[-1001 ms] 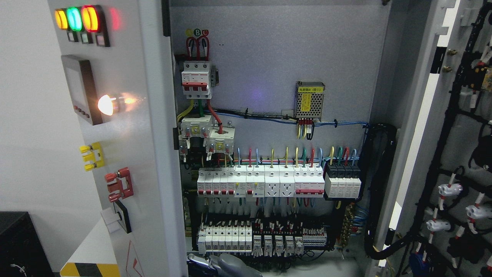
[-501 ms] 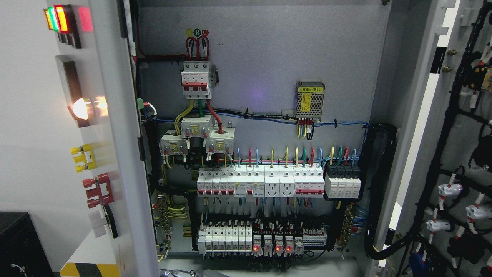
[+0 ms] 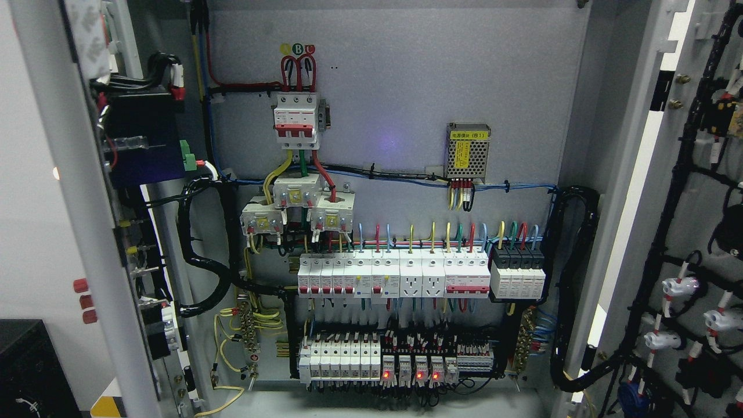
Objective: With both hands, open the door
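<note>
1. I am looking into a big grey box full of wires. My landmark is the white row of switches in the middle of the back wall.
2. I cannot see either hand of the robot in this view. No arm shows at the bottom edge, so I cannot tell if the fingers are apart or together.
3. The left door stands far to the left of the switch row. It is swung wide open, so I see its thin edge and the wires on its inner side.
4. Three small red knobs stick out from the outer side of that door, left of the switch row and a bit lower.
5. The right door is far to the right of the switch row. It is open too, and I see black cables and white plugs on its inner face.
6. Above the switch row and a bit to the left sits a white breaker with red parts. Red wires loop over its top.
7. Above the switch row and to the right is a little metal box with a yellow label.
8. Below the switch row is a lower row of small parts, and three tiny red lights glow there.
9. A thick black cable bundle curves to the left of the switch row, near the left door.
10. A black box sits at the lower left corner, left of the left door.
</note>
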`<action>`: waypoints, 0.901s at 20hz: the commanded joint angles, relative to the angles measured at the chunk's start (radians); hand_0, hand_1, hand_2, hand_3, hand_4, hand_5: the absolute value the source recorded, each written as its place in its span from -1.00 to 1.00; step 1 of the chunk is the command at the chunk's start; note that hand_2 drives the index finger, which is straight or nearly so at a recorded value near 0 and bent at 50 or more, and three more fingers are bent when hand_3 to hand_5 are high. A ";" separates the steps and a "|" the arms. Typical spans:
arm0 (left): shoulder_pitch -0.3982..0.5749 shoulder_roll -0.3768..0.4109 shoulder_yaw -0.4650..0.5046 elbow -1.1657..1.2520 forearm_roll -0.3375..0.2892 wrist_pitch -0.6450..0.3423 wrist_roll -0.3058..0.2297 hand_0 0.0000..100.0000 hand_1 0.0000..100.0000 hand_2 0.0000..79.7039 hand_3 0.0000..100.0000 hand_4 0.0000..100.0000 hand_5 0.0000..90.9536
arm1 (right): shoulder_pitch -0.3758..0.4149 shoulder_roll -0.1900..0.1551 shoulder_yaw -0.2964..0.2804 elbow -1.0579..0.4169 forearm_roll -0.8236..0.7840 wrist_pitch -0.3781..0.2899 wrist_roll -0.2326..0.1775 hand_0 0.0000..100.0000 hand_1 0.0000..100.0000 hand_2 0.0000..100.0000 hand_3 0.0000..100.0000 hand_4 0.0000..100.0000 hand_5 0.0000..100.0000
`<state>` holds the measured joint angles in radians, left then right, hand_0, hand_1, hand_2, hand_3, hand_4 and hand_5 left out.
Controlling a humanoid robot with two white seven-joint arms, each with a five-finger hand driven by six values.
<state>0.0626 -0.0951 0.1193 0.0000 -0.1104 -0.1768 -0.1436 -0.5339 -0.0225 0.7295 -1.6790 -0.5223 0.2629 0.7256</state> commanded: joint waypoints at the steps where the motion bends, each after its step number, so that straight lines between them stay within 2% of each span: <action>1: 0.000 0.000 -0.001 0.017 0.000 0.000 0.001 -1.00 -1.00 -1.00 -1.00 -1.00 -1.00 | -0.004 0.085 0.070 0.050 0.022 0.035 0.000 -1.00 -1.00 -1.00 -1.00 -1.00 -1.00; 6: 0.000 0.000 0.000 0.017 0.000 0.000 -0.001 -1.00 -1.00 -1.00 -1.00 -1.00 -1.00 | -0.005 0.147 0.065 0.076 0.022 0.044 0.000 -1.00 -1.00 -1.00 -1.00 -1.00 -1.00; 12: 0.000 0.000 0.000 0.017 0.000 0.000 -0.001 -1.00 -1.00 -1.00 -1.00 -1.00 -1.00 | -0.005 0.165 0.045 0.082 0.022 0.044 -0.002 -1.00 -1.00 -1.00 -1.00 -1.00 -1.00; 18: -0.001 0.000 -0.001 0.017 0.000 0.000 0.001 -1.00 -1.00 -1.00 -1.00 -1.00 -1.00 | -0.005 0.164 0.022 0.094 0.021 0.044 0.000 -1.00 -1.00 -1.00 -1.00 -1.00 -1.00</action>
<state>0.0626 -0.0951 0.1189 0.0000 -0.1104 -0.1768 -0.1472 -0.5379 0.1006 0.7665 -1.6123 -0.5009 0.3064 0.7246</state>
